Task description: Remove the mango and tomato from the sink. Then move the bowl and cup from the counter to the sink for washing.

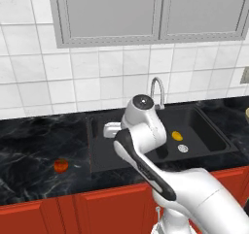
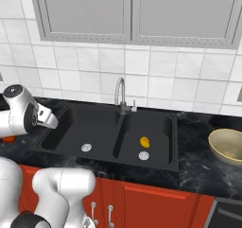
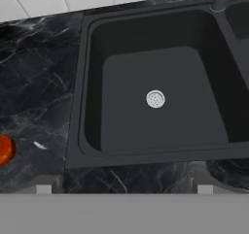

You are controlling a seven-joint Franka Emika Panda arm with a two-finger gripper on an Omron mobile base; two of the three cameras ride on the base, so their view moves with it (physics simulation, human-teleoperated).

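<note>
At the near edge of the scene, red cabinet fronts (image 1: 97, 206) under a black marbled counter (image 1: 29, 150).

On the counter left of the sink (image 1: 97, 145), clear of its rim: tomato (image 1: 61, 165), resting alone on the stone, touching nothing else.

Above the front left part of the sink: gripper (image 3: 124, 185), held in the air and pointed down at the left basin. Fingers (image 3: 44, 185) spread wide apart, with nothing between them and nothing touched. Well apart from both tomato and mango.

In the left basin: round silver drain (image 3: 155, 99) near the centre of the black floor.

In the right basin: mango (image 2: 144, 141), lying on the floor just behind the second silver drain (image 2: 144, 155), close to it; contact between the two not determinable.

On the counter right of the sink, apart from its rim: bowl (image 2: 227, 146), upright, tan-yellow with a paler inside, cut off by the picture edge.

Behind the divider between the two basins: curved silver faucet (image 2: 121, 93), standing at the rear rim of the sink.

Behind the counter: white tiled wall (image 2: 156, 75).

Above the tiles: grey wall cabinets (image 2: 127, 14), doors closed.
</note>
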